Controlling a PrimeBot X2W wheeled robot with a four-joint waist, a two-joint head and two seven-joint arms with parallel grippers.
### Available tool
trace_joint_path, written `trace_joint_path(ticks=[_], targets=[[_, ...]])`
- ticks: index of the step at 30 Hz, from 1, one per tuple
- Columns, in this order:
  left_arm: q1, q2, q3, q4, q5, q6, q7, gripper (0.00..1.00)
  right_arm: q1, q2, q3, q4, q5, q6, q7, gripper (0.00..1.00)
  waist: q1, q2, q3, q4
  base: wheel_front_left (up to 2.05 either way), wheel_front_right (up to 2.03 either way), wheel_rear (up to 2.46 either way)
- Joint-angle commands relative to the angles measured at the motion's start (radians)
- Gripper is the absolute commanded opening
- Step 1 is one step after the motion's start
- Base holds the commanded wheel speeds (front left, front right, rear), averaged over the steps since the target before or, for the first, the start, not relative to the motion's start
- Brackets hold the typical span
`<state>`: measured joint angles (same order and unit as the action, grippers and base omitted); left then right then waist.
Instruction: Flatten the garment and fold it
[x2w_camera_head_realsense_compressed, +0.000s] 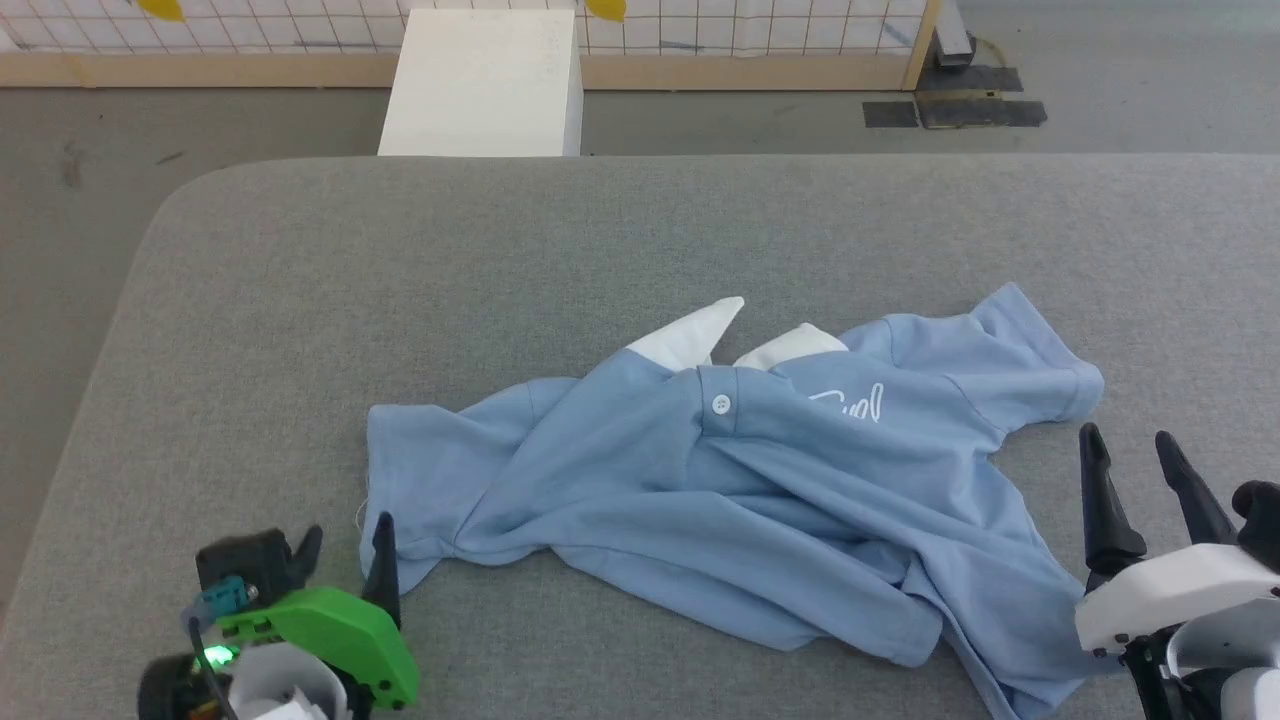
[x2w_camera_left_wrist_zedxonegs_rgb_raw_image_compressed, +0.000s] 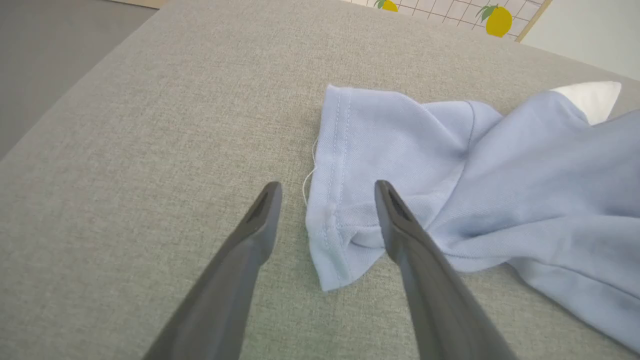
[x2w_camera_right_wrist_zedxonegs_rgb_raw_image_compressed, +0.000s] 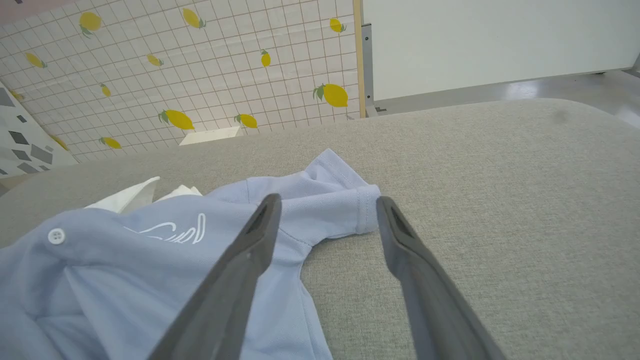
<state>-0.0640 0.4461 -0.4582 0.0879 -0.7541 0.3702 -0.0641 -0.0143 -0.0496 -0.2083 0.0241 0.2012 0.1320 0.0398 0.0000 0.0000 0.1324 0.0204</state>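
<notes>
Blue garment (x2w_camera_head_realsense_compressed: 720, 480) lies between left hand (x2w_camera_head_realsense_compressed: 345, 545) and right hand (x2w_camera_head_realsense_compressed: 1130, 480).

Left gripper (x2w_camera_head_realsense_compressed: 347, 530): bright green shell (x2w_camera_head_realsense_compressed: 320, 630), teal connector (x2w_camera_head_realsense_compressed: 222, 597), lit green LED (x2w_camera_head_realsense_compressed: 213, 657), thin black cable (x2w_camera_head_realsense_compressed: 200, 640), white wrist (x2w_camera_head_realsense_compressed: 280, 690). Right gripper (x2w_camera_head_realsense_compressed: 1128, 436): white shell (x2w_camera_head_realsense_compressed: 1170, 590), small dark screws (x2w_camera_head_realsense_compressed: 1120, 637). Both: long dark tapered fingers (x2w_camera_head_realsense_compressed: 1105, 500).
</notes>
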Motion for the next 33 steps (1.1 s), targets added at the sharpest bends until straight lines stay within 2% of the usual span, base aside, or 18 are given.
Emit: trace_joint_path(ticks=[1, 3, 8, 10, 14, 19, 26, 30, 33], targets=[[-0.029, 0.036, -0.006, -0.014, 0.026, -0.014, 0.004, 1.0, -0.006, -0.001, 0.004, -0.009, 0.004, -0.001, 0.003, 1.0, 0.0, 0.0, 0.012, 0.003, 0.0, 0.0, 0.0], [-0.07, 0.088, -0.024, -0.034, 0.057, -0.049, 0.03, 1.0, -0.007, -0.001, 0.01, -0.017, 0.008, -0.001, 0.001, 1.0, 0.0, 0.0, 0.026, 0.001, 0.0, 0.0, 0.0], [-0.214, 0.206, -0.076, -0.032, 0.108, -0.177, 0.144, 1.0, -0.021, -0.001, 0.036, -0.033, 0.012, -0.001, -0.009, 1.0, 0.0, 0.0, 0.078, -0.018, 0.0, 0.0, 0.0], [-0.265, 0.231, -0.086, -0.01, 0.105, -0.223, 0.187, 1.0, -0.029, -0.001, 0.045, -0.036, 0.013, -0.001, -0.013, 1.0, 0.0, 0.0, 0.097, -0.029, 0.0, 0.0, 0.0], [-0.341, 0.255, -0.098, 0.049, 0.097, -0.279, 0.254, 1.0, -0.043, -0.001, 0.058, -0.034, 0.021, -0.001, -0.021, 1.0, 0.0, 0.0, 0.136, -0.056, 0.0, 0.0, 0.0], [-0.39, 0.255, -0.118, 0.141, 0.088, -0.312, 0.317, 1.0, -0.057, -0.001, 0.07, -0.026, 0.02, -0.001, -0.029, 1.0, 0.0, 0.0, 0.174, -0.084, 0.0, 0.0, 0.0], [-0.418, 0.218, -0.15, 0.253, 0.054, -0.354, 0.384, 1.0, -0.074, -0.001, 0.069, -0.022, 0.015, -0.001, -0.035, 1.0, 0.0, 0.0, 0.194, -0.099, 0.0, 0.0, 0.0], [-0.425, 0.195, -0.175, 0.274, 0.028, -0.38, 0.442, 1.0, -0.077, -0.001, 0.07, -0.022, 0.011, -0.001, -0.031, 1.0, 0.0, 0.0, 0.192, -0.094, 0.0, 0.0, 0.0], [-0.442, 0.183, -0.185, 0.278, 0.031, -0.39, 0.445, 1.0, -0.079, -0.001, 0.071, -0.028, 0.003, -0.001, -0.027, 1.0, 0.0, 0.0, 0.193, -0.084, 0.0, 0.0, 0.0]])
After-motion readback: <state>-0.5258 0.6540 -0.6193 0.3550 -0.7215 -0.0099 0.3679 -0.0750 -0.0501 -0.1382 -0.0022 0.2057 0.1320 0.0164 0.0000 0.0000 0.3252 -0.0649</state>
